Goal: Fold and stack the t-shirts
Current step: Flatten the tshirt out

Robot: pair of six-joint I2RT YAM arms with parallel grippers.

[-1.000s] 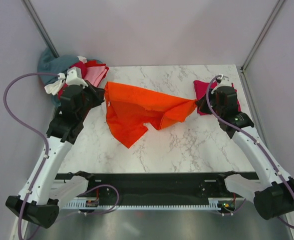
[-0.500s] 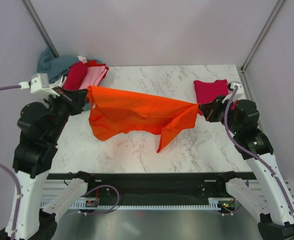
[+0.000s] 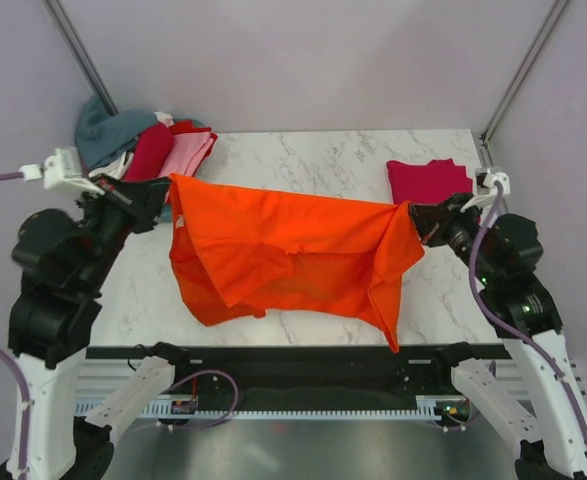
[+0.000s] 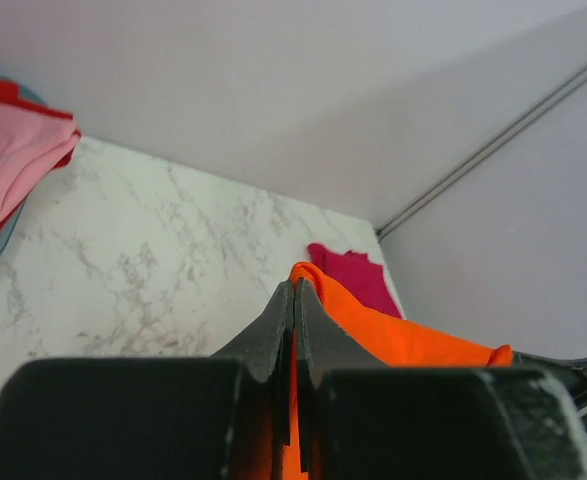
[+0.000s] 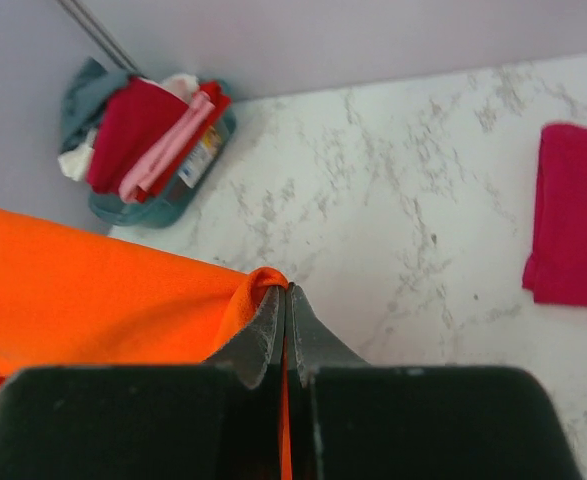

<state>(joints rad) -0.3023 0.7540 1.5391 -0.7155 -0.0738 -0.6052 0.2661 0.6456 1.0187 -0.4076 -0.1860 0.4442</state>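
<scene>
Both claws have pulled back toward the arm bases and moved a bit farther apart. The orange t-shirt (image 3: 293, 255) is now spread much wider between them than it was a moment ago. Its lower part reaches closer to the near edge.

The white marble table (image 3: 323, 155) lies under both claws.

The orange t-shirt is the biggest thing on show. Its top edge runs almost straight from the left claw (image 3: 166, 192) across to the right claw (image 3: 414, 215). The rest of it droops in front of the claws, wrinkled in the middle. One long corner hangs down in front of the right claw, toward the near edge.

Behind the left claw, in the far corner, sits a pile of t-shirts (image 3: 143, 145). It has teal, dark red, light pink and a bit of white in it, and it is apart from the claw.

Just behind the right claw, a crimson-pink t-shirt (image 3: 428, 180) lies folded flat on the table, near the claw but not touching it.

The left claw is pinched tight on the orange t-shirt's left top corner. The right claw is pinched tight on the right top corner. In both wrist views the fingers press together with only a thin strip of orange cloth between them.
</scene>
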